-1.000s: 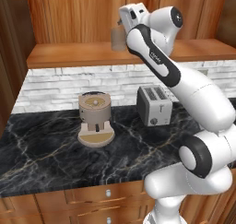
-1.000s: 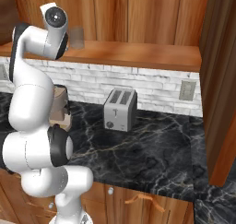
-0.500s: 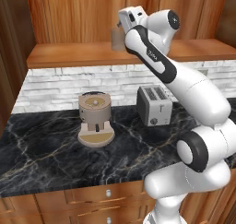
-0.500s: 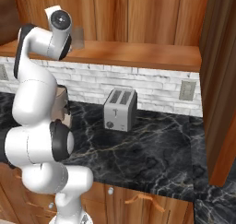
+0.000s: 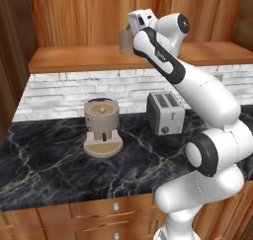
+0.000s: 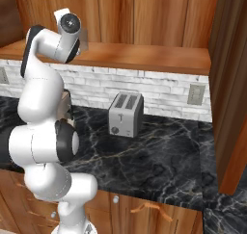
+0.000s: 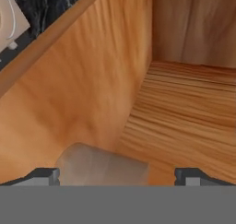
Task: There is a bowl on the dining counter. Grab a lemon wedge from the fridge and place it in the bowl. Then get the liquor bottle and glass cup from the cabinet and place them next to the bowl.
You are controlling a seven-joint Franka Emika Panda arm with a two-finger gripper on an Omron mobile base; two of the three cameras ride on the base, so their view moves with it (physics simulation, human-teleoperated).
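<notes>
A translucent glass cup [image 5: 125,41] stands on the wooden cabinet shelf [image 5: 79,60], close to the back wall. My gripper [image 5: 131,35] is raised to shelf height right beside it, the white hand reaching in from the right. In the hand view the glass cup [image 7: 103,165] lies low between the two fingertips [image 7: 44,175], which stand wide apart, so the gripper [image 7: 117,176] is open around it without gripping. From the right base view the glass cup [image 6: 83,40] peeks out just past the wrist.
A silver toaster [image 5: 165,112] and a beige coffee machine [image 5: 102,126] stand on the black marble counter [image 5: 44,165] below the shelf. A wooden cabinet side [image 6: 231,84] rises at the right. A wall outlet [image 6: 196,94] sits in the brick backsplash.
The wrist has edged slightly further in toward the glass cup on the shelf. The cup, toaster and coffee machine have stayed where they were.
</notes>
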